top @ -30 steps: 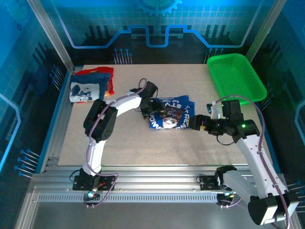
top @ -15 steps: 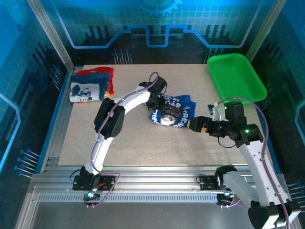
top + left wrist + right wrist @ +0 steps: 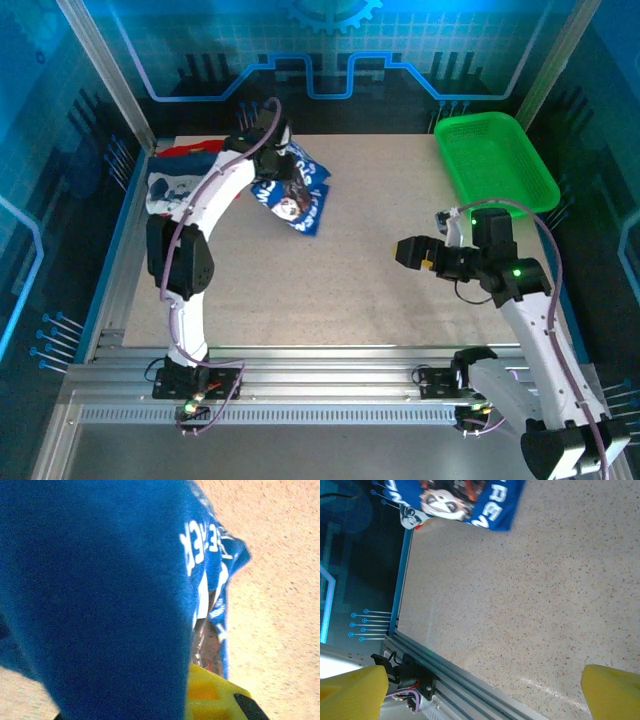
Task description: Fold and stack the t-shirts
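Your top view shows a brightly, evenly lit worktop (image 3: 350,290), with a dim blue glow round the frame edges. In your left wrist view the blue t-shirt (image 3: 100,595) looms blurred and shadowed at left; the right wrist view is sharp.

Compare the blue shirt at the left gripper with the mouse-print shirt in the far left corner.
The blue shirt hangs bunched from the shut left gripper; the mouse-print shirt lies folded flat, in no grip. The blue shirt is royal blue with white lettering; the mouse-print shirt shows a white panel with a dark figure. Both are printed cloth tees.
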Controlling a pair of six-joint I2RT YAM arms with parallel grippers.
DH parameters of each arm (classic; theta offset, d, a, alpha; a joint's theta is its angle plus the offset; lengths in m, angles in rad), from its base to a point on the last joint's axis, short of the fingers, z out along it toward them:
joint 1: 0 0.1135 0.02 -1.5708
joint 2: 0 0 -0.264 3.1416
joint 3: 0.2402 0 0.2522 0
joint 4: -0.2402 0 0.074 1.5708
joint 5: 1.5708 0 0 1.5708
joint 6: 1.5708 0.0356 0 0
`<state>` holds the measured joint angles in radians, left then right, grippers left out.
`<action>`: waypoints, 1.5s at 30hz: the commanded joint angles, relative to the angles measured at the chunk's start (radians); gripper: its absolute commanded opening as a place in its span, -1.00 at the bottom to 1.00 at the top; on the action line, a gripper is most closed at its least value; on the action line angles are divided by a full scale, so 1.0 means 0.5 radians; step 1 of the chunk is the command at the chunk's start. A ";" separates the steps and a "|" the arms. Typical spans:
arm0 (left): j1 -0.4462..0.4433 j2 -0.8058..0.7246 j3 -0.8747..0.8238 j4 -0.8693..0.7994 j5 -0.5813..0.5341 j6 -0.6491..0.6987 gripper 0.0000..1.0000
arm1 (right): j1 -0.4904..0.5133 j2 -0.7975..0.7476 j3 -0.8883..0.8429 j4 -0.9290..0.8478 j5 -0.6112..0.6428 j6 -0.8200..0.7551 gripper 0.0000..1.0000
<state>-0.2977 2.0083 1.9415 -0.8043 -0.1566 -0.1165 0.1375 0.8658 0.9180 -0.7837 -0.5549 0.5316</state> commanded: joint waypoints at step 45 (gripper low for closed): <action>1.128 0.342 0.615 -0.071 0.770 0.439 -1.00 | 0.363 0.900 0.451 0.197 0.256 0.102 1.00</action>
<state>0.2359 2.1429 2.2047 -0.8589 0.1532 0.1280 0.2981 1.2938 1.1053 -0.6945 -0.4469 0.5694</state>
